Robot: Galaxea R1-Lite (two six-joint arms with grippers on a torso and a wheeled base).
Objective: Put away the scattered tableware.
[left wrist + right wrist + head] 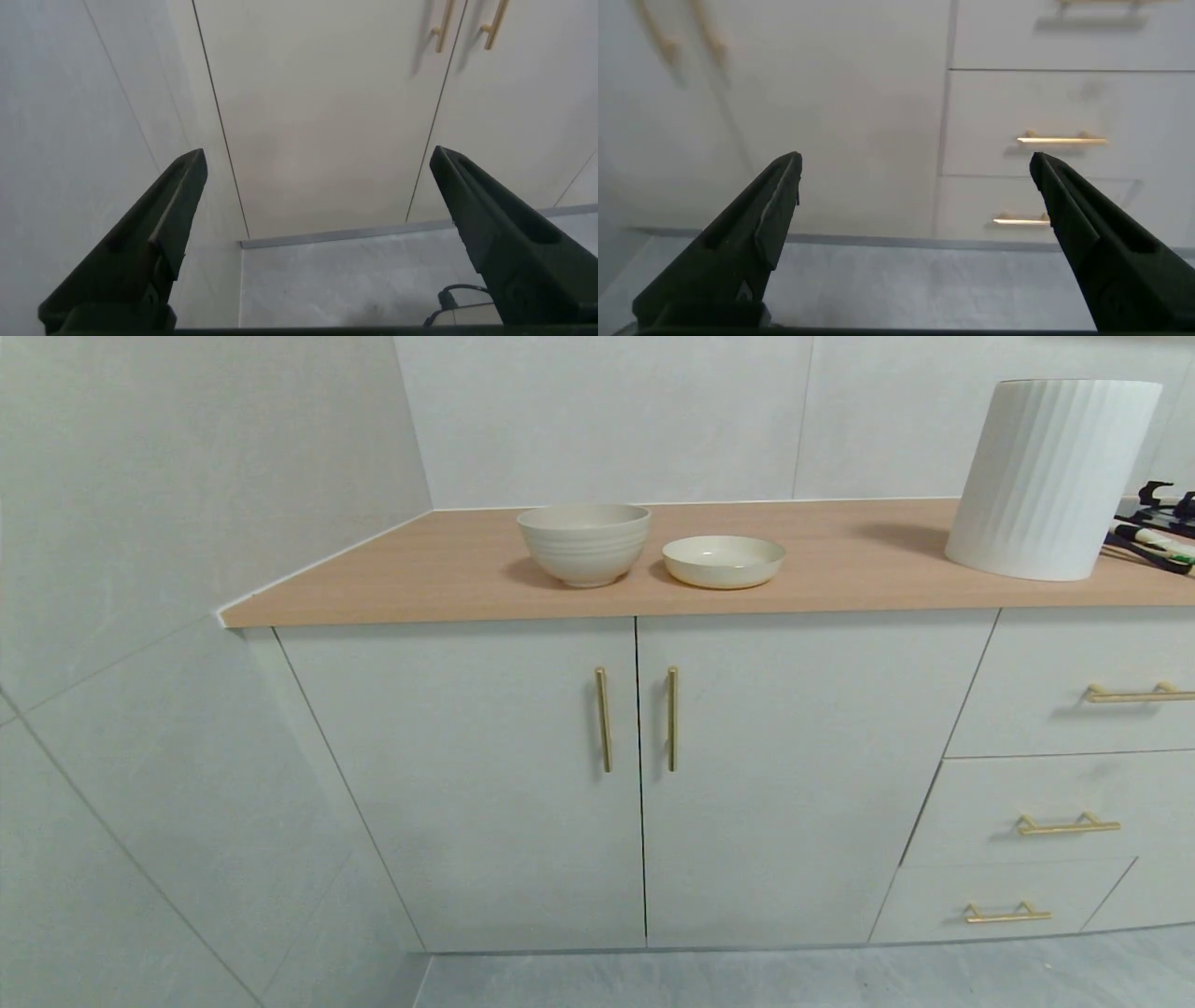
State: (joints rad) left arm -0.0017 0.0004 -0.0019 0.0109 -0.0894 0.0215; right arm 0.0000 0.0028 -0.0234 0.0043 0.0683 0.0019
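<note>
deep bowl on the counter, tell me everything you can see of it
The deep bowl is off-white, matte, likely ceramic, with horizontal ridges around its outer wall and a narrow foot. It stands upright on the wooden countertop, above the left cabinet door. The shallow dish sits close on its right, seemingly apart. Nothing else touches it.
</note>
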